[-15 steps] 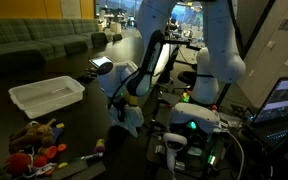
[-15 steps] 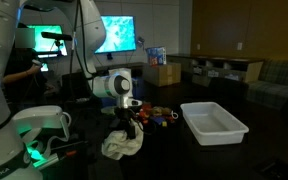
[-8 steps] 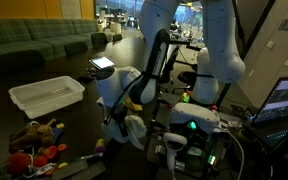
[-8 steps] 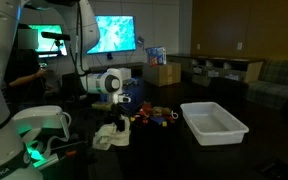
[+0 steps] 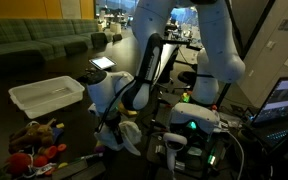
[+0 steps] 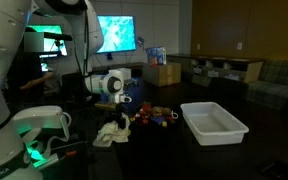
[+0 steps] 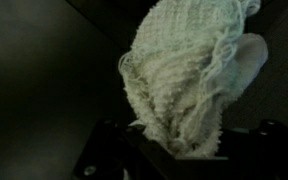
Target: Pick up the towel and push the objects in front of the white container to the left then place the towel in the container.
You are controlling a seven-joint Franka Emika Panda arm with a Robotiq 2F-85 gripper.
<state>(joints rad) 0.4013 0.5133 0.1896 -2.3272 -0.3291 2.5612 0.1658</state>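
Observation:
A pale knitted towel [image 7: 189,70] hangs bunched from my gripper [image 7: 179,145], which is shut on it. In both exterior views the towel [image 5: 127,135] [image 6: 111,133] hangs above the dark table, with the gripper [image 5: 117,118] [image 6: 118,112] low just above it. A pile of small colourful toys [image 5: 34,140] [image 6: 156,115] lies in front of the white container [image 5: 46,95] [image 6: 214,121]. The towel hangs beside the toy pile, on the side away from the container. The container looks empty.
The robot's base with green lights [image 5: 199,125] [image 6: 39,125] stands close by. A laptop [image 5: 284,100] sits at one edge. Cardboard boxes [image 6: 164,72] and a lit screen [image 6: 114,35] stand behind the table. Sofas line the back [image 5: 34,40].
My gripper has swung with the towel nearer to the toys and dropped lower. The towel still hangs bunched from my gripper.

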